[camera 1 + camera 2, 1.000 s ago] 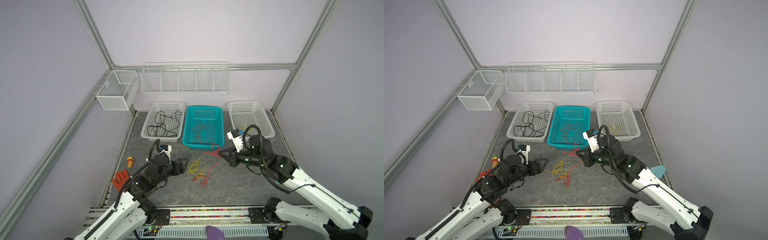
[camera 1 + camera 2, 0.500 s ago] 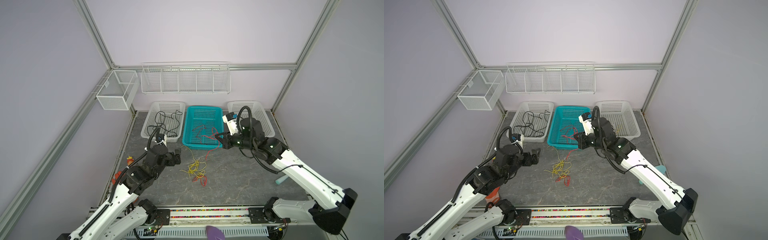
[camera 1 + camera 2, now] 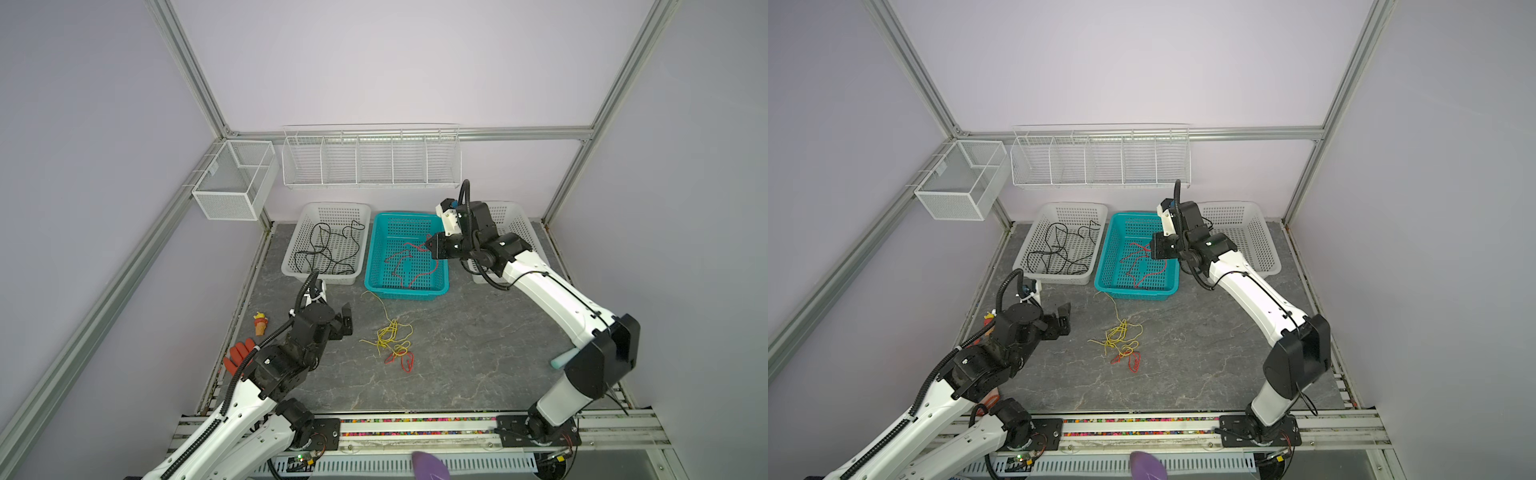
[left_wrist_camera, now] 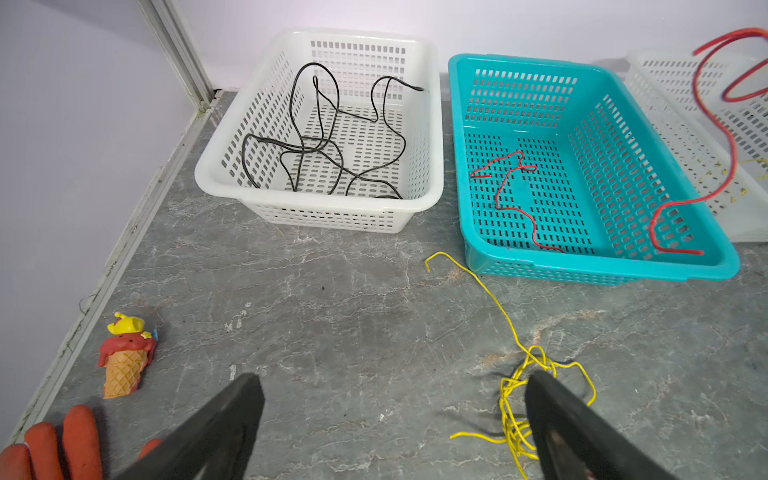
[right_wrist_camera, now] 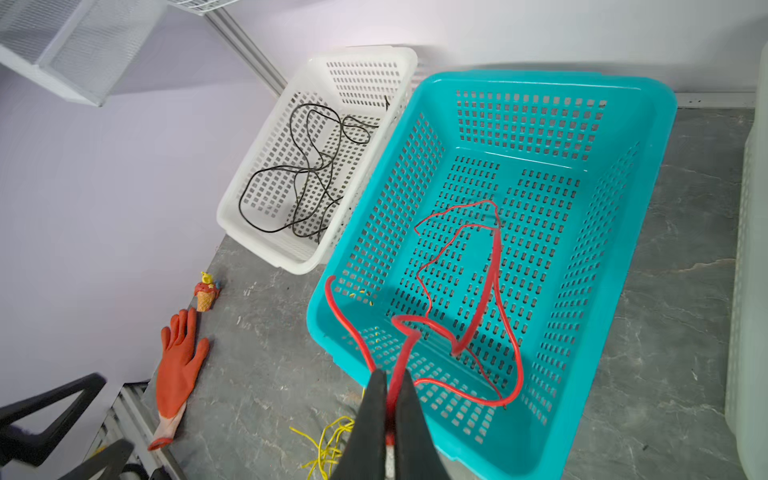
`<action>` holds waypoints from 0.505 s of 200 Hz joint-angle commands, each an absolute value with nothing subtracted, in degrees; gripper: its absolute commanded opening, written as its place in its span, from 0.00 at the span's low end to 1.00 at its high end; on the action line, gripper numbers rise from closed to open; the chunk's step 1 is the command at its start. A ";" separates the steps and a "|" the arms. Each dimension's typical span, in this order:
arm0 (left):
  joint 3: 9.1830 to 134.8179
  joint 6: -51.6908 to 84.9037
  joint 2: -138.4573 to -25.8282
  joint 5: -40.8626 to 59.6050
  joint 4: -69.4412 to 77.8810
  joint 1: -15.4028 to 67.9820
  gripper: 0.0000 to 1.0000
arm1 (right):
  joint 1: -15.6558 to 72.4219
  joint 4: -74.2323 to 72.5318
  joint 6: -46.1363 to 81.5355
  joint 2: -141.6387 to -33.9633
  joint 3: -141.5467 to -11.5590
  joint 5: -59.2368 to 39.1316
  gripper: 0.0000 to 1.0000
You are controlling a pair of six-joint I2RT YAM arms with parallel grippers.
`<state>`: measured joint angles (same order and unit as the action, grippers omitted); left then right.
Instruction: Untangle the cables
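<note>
Since a second ago, my right gripper (image 5: 390, 388) has moved across to over the teal basket (image 3: 405, 292) at upper centre, pinched tight on a red cable (image 5: 493, 268). My left gripper (image 4: 392, 376) gapes wide, empty. I count one teal basket, two white baskets (image 3: 320, 277) and one yellow tangle (image 3: 390, 334) mid-frame.

Lifted the red cable (image 5: 492, 286) clear of the tangle on the worktop (image 3: 465, 357) and carried it, clamped in the right pincer (image 3: 432, 249), over the teal basket (image 3: 405, 291), with slack drooping onto the basket floor. Drew the left pincer (image 3: 348, 319) back from the yellow cable (image 3: 390, 338) toward the worktop's left edge, jaws spread wider. One end of that cable lies stretched out toward the basket.
</note>
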<state>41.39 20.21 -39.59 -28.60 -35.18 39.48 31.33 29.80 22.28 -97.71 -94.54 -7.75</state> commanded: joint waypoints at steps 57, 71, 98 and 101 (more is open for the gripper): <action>39.65 17.67 -37.28 -30.83 -32.83 39.20 0.99 | 30.66 31.68 23.38 -110.29 -101.36 -12.80 0.17; 39.47 17.50 -36.65 -30.80 -32.57 39.20 0.99 | 30.66 32.13 23.38 -111.06 -101.86 -12.92 0.20; 38.81 17.23 -35.70 -30.75 -31.84 39.20 0.99 | 30.79 33.19 23.40 -110.30 -102.21 -12.74 0.31; 38.77 17.23 -35.62 -30.61 -31.82 39.20 0.99 | 30.88 33.31 23.34 -109.92 -102.17 -12.74 0.32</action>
